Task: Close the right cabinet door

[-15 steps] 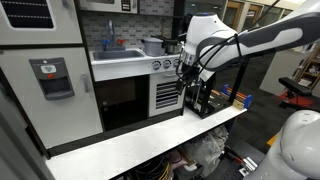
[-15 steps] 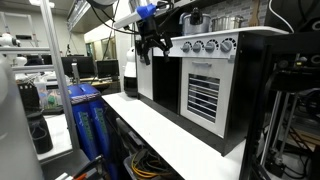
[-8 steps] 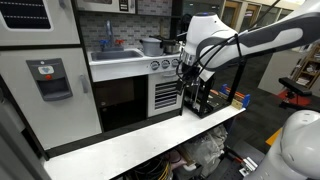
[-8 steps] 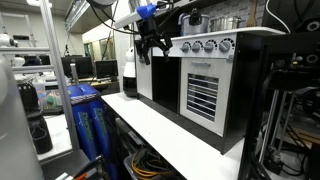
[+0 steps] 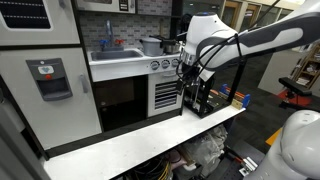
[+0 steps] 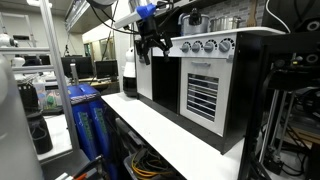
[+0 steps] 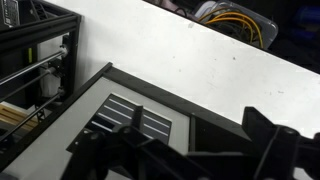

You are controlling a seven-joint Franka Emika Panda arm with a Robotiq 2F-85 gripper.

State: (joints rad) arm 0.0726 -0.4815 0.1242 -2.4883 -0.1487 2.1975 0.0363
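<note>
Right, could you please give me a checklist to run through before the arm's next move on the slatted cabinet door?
1. Right cabinet door shut: cannot tell; it looks flush with the front in an exterior view.
2. Gripper empty: ok, jaws apart with nothing between them.
3. Gripper at door height: not ok, it sits up beside the knobs.
4. Door seen in the wrist view: ok, the slats show.
5. Clearance from the black frame beside the door: cannot tell.

White rounded arm (image 5: 212, 30), dark grey link (image 5: 272, 38), black end effector (image 5: 186, 74)
</note>
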